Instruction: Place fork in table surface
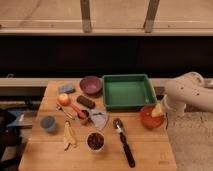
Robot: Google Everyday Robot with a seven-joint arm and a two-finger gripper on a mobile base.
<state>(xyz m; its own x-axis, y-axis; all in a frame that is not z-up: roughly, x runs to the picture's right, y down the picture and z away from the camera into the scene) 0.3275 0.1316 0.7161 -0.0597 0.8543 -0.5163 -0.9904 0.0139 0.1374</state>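
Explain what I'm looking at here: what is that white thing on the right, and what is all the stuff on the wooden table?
This is one camera's view, looking down across the wooden table surface. Where the camera is mounted is not known. The white shape on the right is the robot arm. Its gripper, the two-finger hand, is at the arm's low end, by the table's right edge next to an orange bowl. I can't tell whether it holds anything. On the table lie a green tray, a purple bowl, an apple, a banana, a red-handled scoop and a long black-handled utensil. The thin grey fork lies on the left, between apple and scoop.
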